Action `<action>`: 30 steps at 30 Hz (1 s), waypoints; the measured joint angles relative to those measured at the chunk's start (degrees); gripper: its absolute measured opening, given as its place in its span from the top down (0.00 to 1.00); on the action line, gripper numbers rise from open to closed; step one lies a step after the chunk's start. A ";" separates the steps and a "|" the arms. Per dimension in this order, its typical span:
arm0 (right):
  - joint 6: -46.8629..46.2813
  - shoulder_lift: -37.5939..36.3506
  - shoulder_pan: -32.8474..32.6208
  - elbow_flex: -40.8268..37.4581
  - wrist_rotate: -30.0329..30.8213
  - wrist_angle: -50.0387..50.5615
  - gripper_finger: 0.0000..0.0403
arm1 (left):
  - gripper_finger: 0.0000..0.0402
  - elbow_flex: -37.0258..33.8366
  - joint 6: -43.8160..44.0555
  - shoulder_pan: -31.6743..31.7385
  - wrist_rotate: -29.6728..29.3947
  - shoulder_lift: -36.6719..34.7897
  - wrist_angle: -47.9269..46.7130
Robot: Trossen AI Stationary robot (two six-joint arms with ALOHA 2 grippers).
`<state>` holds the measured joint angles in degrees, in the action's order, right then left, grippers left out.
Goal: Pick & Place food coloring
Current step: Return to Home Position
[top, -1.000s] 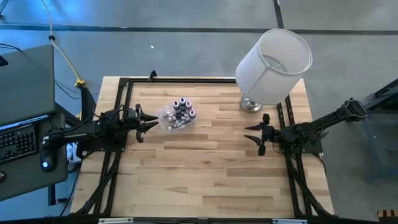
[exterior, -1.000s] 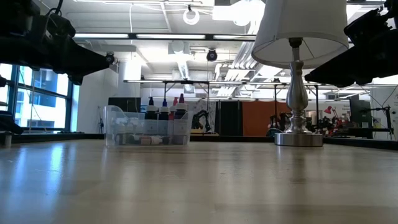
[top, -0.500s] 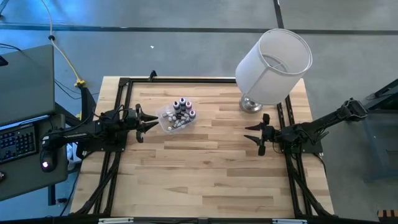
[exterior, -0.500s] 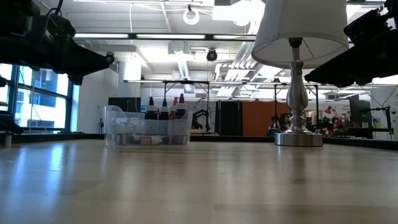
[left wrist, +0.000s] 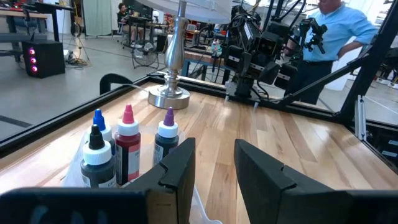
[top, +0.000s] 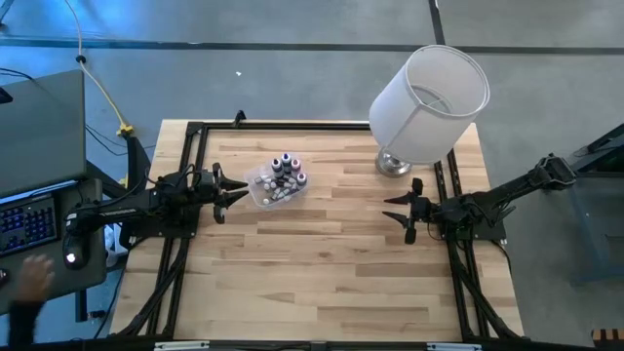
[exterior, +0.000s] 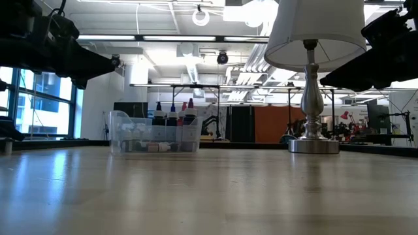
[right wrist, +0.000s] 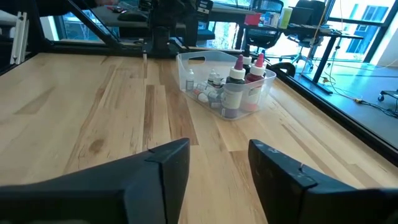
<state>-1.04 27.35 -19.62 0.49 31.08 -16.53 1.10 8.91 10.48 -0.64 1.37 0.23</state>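
With the food coloring [top: 284, 172] sitting in the clear tub [top: 257, 198] just beside the left gripper [top: 237, 192], you are only sending the arms home (it and the right gripper [top: 395, 213] are hanging open, empty), so be moving slowly, not bumping the tub.

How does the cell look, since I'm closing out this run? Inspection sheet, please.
Surface: wooden table, no spills seen.
Job's things: bottles stand in the clear tub, left half.
Clutter: lamp, right side.
Grippers: left gripper open, empty, beside the tub; right gripper open, empty, near the right edge.
Cables: yellow cable off the table's left.
Surroundings: keyboard, blurred hand near it; person in blue beyond the table.
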 joint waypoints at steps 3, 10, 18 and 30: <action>0.00 0.00 0.01 0.00 0.01 0.00 0.61 | 0.72 0.00 0.00 0.00 0.00 0.00 0.00; 0.00 0.00 0.01 0.00 0.01 0.00 0.60 | 0.72 0.00 -0.02 -0.02 0.00 -0.02 0.02; 0.00 0.00 0.01 0.00 0.01 0.00 0.61 | 0.72 0.00 -0.01 0.00 0.00 -0.01 0.01; -0.02 0.00 0.02 0.00 0.00 0.00 0.60 | 0.72 0.00 0.00 0.00 0.00 -0.02 0.02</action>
<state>-1.06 27.35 -19.60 0.49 31.09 -16.53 1.10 8.91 10.48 -0.64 1.34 0.25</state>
